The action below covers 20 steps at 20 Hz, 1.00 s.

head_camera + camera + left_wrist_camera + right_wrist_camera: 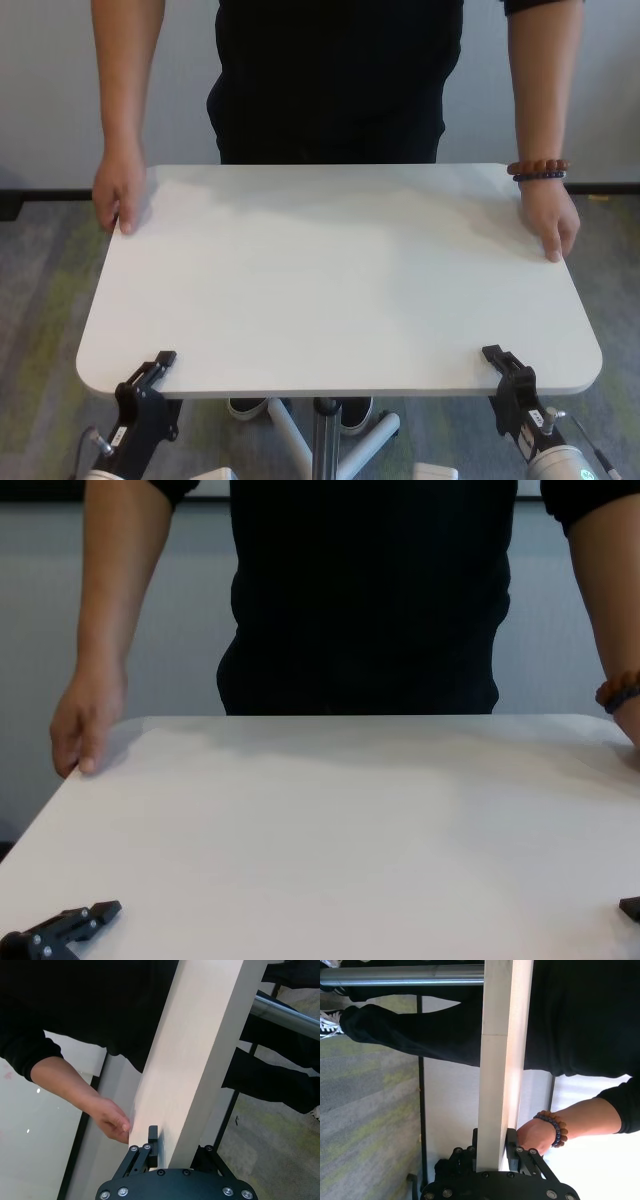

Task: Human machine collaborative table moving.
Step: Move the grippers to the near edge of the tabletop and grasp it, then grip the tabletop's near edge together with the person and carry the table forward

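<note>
The white table stands between me and the human, who wears a black top and holds its far corners with both hands, a bead bracelet on one wrist. My left gripper is shut on the table's near edge at the left corner; its fingers clamp the board's edge. My right gripper is shut on the near edge at the right corner, and the right wrist view shows its fingers pinching the board. The chest view shows the tabletop and the left fingertip.
The table's metal post and white base legs stand below the near edge, with the human's shoes beside them. Grey-green carpet lies around. A pale wall with a dark baseboard runs behind the human.
</note>
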{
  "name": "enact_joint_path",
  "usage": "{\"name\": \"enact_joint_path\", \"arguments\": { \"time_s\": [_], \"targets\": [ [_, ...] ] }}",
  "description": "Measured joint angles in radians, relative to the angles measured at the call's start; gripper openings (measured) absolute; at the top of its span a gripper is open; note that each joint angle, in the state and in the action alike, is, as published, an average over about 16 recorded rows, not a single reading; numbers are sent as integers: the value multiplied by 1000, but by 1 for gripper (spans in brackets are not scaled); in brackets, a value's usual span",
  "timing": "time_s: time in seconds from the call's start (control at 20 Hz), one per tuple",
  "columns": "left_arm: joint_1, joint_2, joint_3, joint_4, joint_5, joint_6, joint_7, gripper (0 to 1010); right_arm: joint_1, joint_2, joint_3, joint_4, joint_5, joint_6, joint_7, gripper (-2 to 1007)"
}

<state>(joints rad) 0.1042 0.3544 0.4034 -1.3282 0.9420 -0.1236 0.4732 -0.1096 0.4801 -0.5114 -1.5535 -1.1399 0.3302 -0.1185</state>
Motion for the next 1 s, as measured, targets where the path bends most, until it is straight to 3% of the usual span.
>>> {"name": "enact_joint_path", "arguments": {
  "time_s": [1.0],
  "targets": [
    [-14, -2, 0, 17, -4, 0, 0, 294, 2, -8, 13, -2, -1, -15, 11, 257]
  ]
}}
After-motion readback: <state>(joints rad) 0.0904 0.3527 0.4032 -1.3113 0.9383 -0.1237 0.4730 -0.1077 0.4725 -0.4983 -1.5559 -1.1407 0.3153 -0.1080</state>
